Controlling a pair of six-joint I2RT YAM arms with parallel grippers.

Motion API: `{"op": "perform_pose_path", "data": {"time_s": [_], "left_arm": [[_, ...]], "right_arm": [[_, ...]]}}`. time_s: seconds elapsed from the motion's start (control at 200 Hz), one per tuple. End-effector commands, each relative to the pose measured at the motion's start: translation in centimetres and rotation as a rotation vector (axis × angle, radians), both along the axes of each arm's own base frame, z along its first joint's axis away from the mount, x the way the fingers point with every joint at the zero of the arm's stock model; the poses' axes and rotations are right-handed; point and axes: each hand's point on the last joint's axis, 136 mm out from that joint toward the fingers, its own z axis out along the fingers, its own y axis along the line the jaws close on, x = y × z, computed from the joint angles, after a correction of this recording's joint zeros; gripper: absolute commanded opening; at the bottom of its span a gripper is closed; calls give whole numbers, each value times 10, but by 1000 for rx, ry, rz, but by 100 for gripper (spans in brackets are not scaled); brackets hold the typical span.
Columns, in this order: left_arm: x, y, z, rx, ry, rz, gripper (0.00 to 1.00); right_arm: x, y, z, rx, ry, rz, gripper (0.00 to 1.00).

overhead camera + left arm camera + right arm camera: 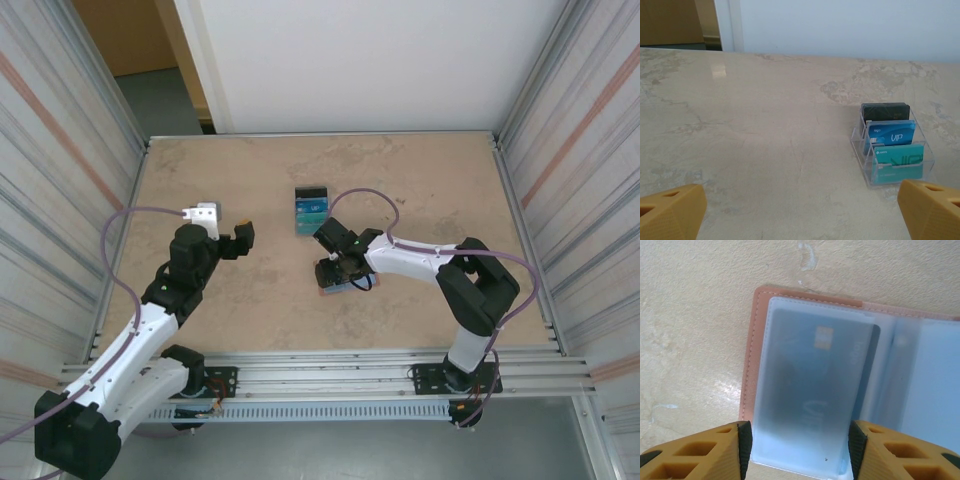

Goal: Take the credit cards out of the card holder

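Straddling the open wallet (747, 365) on the table (230, 180) with spread jaws, the right gripper (800, 450) frames a thin, stiff, slick card (815, 390) in a frosted sleeve (761, 390), likely best pinched by its edge; the left gripper (800, 212) hangs open.

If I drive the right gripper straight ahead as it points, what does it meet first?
Probably the frosted sleeve of the card holder, credit card inside; the right gripper stands open around it. Distance unclear.

Beige marbled table (420, 170) between ribbed metal side walls (50, 150) — white wall (350, 60) behind, evenly lit
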Motion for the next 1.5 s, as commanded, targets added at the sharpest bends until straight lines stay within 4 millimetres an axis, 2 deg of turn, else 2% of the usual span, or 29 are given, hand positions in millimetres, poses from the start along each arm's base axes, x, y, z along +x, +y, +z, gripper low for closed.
{"op": "perform_pose_path", "data": {"time_s": [0.0,0.331,0.867,1.022,1.493], "left_arm": [[1,-2,19,-5,-39,-8,99],[4,-5,18,0,-31,-13,99],[6,-5,14,2,-17,-5,99],[5,-4,15,2,-18,-5,99],[-2,-3,21,-6,-32,-11,99]], "right_arm": [[-1,-10,6,-35,-19,-4,55],[-8,3,-2,-53,-2,53,50],[-15,9,-14,-58,39,80,59],[-14,5,-19,-82,39,70,60],[-11,-4,-20,-65,25,33,47]]}}
